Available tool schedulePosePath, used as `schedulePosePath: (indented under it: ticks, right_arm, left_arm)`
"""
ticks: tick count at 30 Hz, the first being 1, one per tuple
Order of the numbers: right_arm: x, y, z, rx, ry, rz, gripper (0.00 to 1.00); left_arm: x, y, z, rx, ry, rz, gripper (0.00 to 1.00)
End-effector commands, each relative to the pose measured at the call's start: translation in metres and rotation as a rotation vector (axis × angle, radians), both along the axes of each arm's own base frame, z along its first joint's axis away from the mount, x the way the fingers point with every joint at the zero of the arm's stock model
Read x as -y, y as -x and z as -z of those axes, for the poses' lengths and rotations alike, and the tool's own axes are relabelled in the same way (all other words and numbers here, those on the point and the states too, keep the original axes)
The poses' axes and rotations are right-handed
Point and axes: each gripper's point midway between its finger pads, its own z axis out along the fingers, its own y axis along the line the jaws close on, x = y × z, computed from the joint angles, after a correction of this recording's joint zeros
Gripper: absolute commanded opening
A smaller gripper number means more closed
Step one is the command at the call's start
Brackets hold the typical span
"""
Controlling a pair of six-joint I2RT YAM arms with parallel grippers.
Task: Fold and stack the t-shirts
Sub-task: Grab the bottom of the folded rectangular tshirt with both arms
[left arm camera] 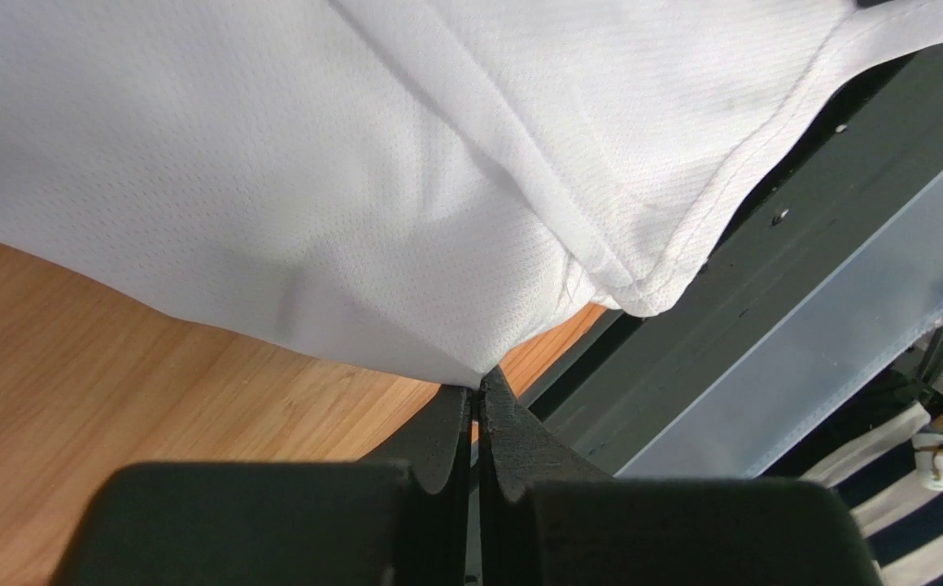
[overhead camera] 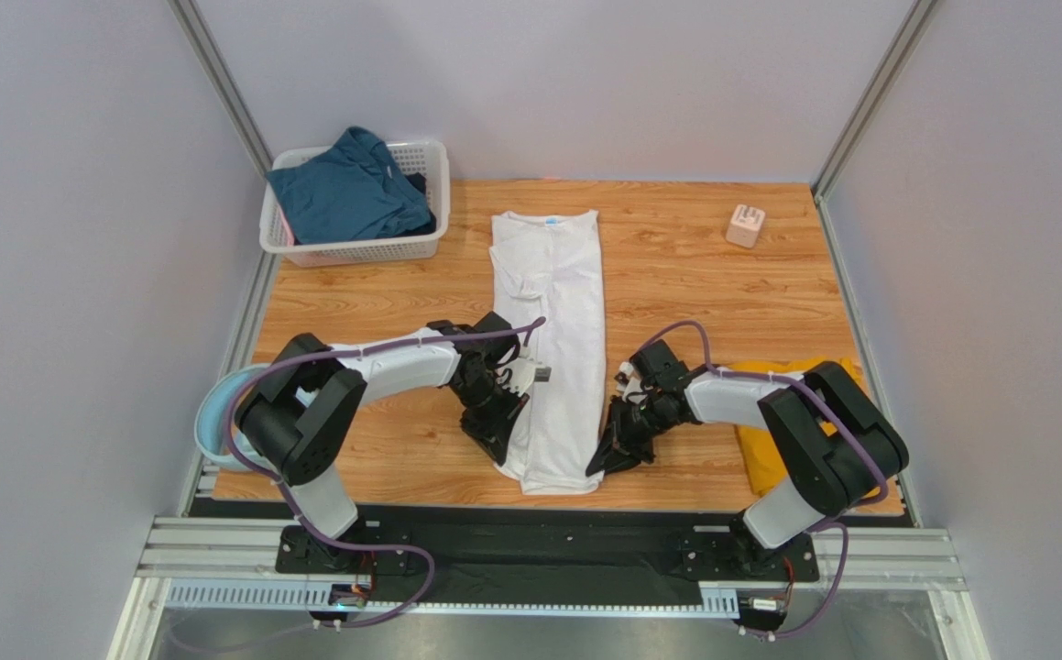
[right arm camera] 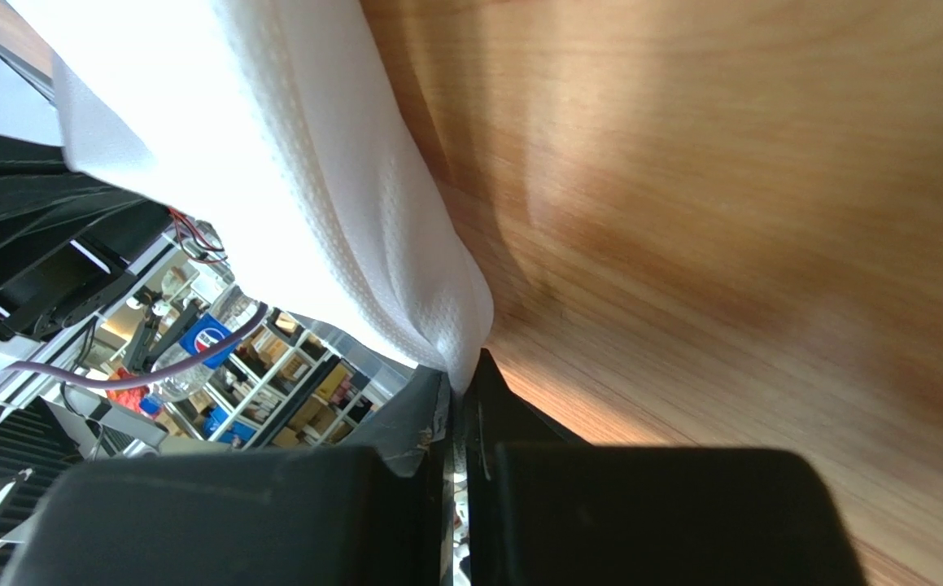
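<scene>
Overhead, the white t-shirt (overhead camera: 550, 282) lies as a long strip on the desk (overhead camera: 715, 289), just right of the basket (overhead camera: 357, 252) and running from it toward the arm bases; the teal t-shirt (overhead camera: 350, 186) sits in the basket; the yellow t-shirt (overhead camera: 768, 465) lies well right of it, under the right arm; the left fingers (overhead camera: 503, 443) and right fingers (overhead camera: 605, 461) sit at the two near hem corners.

From the left wrist, the fingers are pinched tight on one hem corner, with the cloth raised off the wood beside the pinch.

From the right wrist, the fingers are likewise closed on a fold of the other corner.

The step looks like straightening the hem near where it lies; both corners should rise together, kept apart enough that the hem stays taut, then land square without a twist.
</scene>
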Motion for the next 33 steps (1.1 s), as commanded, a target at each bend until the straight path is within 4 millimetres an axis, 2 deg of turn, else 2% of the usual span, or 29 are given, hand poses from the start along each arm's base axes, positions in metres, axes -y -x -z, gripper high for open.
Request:
schedulePosePath:
  ticks: [1, 6, 11, 16, 18, 23, 27, 28, 30, 31, 33]
  right_arm:
    - [-0.006, -0.008, -0.012, 0.045, -0.024, -0.009, 0.00]
    - [-0.009, -0.010, -0.026, 0.062, -0.036, -0.008, 0.00]
    - [-0.010, -0.006, -0.046, 0.091, -0.040, -0.015, 0.00]
    - [0.000, 0.018, -0.052, 0.062, -0.031, 0.005, 0.00]
    - [0.003, 0.028, -0.054, 0.051, -0.032, 0.021, 0.00]
    - [0.008, 0.037, -0.059, 0.041, -0.035, 0.047, 0.00]
    - [0.000, 0.024, -0.071, 0.070, -0.049, 0.053, 0.00]
    - [-0.006, 0.013, -0.079, 0.086, -0.059, 0.052, 0.00]
    - [-0.012, 0.002, -0.086, 0.104, -0.070, 0.050, 0.00]
    - [-0.018, -0.011, -0.096, 0.134, -0.082, 0.042, 0.00]
    - [-0.017, -0.026, -0.101, 0.148, -0.076, 0.052, 0.00]
  left_arm:
    - [0.009, -0.008, -0.016, 0.038, 0.048, 0.033, 0.00]
    - [0.014, -0.001, -0.037, 0.037, 0.122, 0.066, 0.00]
    - [0.011, 0.024, -0.056, -0.063, 0.187, 0.133, 0.00]
    - [0.013, 0.043, -0.083, -0.127, 0.275, 0.168, 0.00]
    - [0.013, 0.047, -0.088, -0.140, 0.283, 0.172, 0.00]
    - [0.012, 0.055, -0.092, -0.199, 0.290, 0.186, 0.00]
    - [0.010, 0.049, -0.083, -0.187, 0.241, 0.199, 0.00]
    - [0.008, 0.043, -0.077, -0.184, 0.215, 0.198, 0.00]
    - [0.010, 0.036, -0.080, -0.198, 0.207, 0.188, 0.00]
    - [0.010, 0.032, -0.077, -0.214, 0.201, 0.184, 0.00]
    - [0.012, 0.018, -0.078, -0.197, 0.204, 0.169, 0.00]
